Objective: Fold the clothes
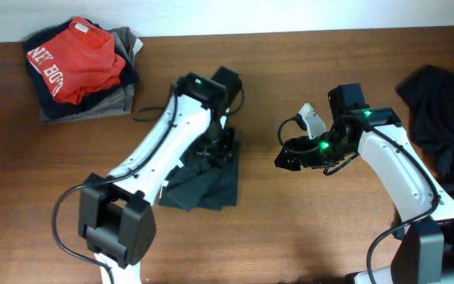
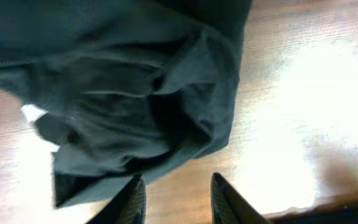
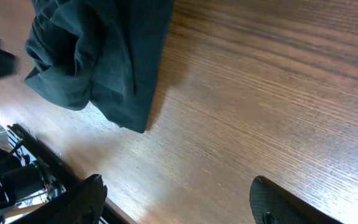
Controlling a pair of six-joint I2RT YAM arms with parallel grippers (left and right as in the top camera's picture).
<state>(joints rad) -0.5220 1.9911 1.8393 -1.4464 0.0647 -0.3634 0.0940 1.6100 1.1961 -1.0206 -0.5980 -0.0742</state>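
The only lettering stood on the folded pile of clothes (image 1: 85, 71) at the far left corner of the bench (image 1: 290, 237): large white block letters (image 1: 44, 67), turned sideways, at the pile's left edge where red cloth met navy. They were too small and creased to spell out with certainty. Nothing else could be read in any view.
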